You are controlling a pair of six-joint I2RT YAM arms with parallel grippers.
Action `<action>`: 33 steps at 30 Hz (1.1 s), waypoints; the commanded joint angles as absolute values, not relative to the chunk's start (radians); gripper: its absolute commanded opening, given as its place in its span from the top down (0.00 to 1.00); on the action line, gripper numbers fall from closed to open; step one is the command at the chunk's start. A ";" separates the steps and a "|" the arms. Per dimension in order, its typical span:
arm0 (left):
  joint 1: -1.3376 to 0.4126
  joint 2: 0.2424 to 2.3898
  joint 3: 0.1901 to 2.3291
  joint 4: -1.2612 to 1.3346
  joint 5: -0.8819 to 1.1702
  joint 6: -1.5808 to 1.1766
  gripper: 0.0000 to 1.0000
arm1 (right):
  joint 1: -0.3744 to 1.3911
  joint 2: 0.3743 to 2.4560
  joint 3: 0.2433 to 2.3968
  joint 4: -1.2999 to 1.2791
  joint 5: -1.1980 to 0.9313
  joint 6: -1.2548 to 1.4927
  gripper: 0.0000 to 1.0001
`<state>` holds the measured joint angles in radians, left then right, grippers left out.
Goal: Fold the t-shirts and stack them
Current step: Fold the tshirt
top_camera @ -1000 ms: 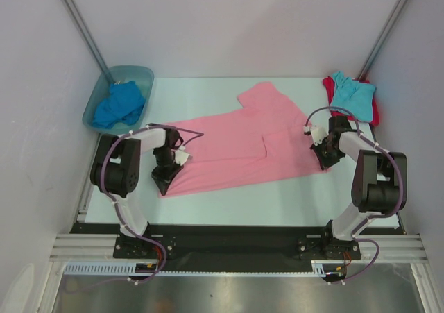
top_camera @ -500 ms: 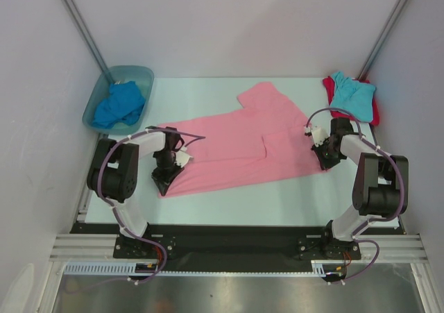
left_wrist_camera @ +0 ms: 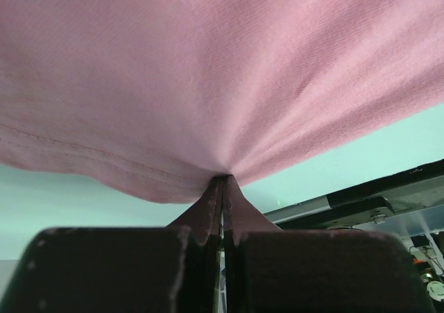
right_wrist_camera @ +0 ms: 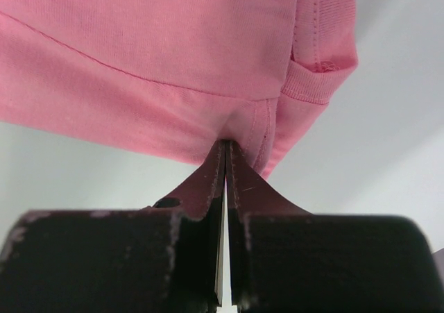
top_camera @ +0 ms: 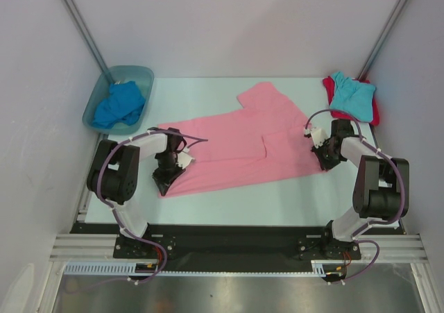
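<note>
Left gripper [left_wrist_camera: 223,182] and right gripper [right_wrist_camera: 225,148] are each pinched shut on the pink shirt [top_camera: 243,146], one per end, so I'd guess it lifts evenly for folding. It's partly folded mid-table [top_camera: 277,196].

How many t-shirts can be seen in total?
4: pink shirt partly folded mid-table; blue shirt in the tub; turquoise shirt atop red shirt, far right. Others may hide underneath.

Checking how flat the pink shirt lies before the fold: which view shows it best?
Top external: the whole pink t-shirt is visible, partly folded. The wrist views show only patches: the left end effector pinching a hem, the right end effector pinching cloth near a sleeve cuff.
</note>
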<state>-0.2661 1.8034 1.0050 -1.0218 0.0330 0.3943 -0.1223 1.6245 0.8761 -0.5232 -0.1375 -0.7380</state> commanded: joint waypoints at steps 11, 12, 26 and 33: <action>-0.259 1.921 0.899 -0.821 -0.160 0.480 1.00 | -0.176 1.805 0.862 -0.896 0.146 -0.807 1.00; -0.261 1.924 0.896 -0.822 -0.158 0.479 1.00 | -0.175 1.809 0.867 -0.900 0.149 -0.807 1.00; -0.262 1.942 0.876 -0.810 -0.189 0.537 1.00 | -0.172 1.842 0.911 -0.968 0.153 -0.813 1.00; -0.262 1.945 0.854 -0.802 -0.181 0.551 1.00 | -0.172 1.842 0.893 -0.965 0.149 -0.805 1.00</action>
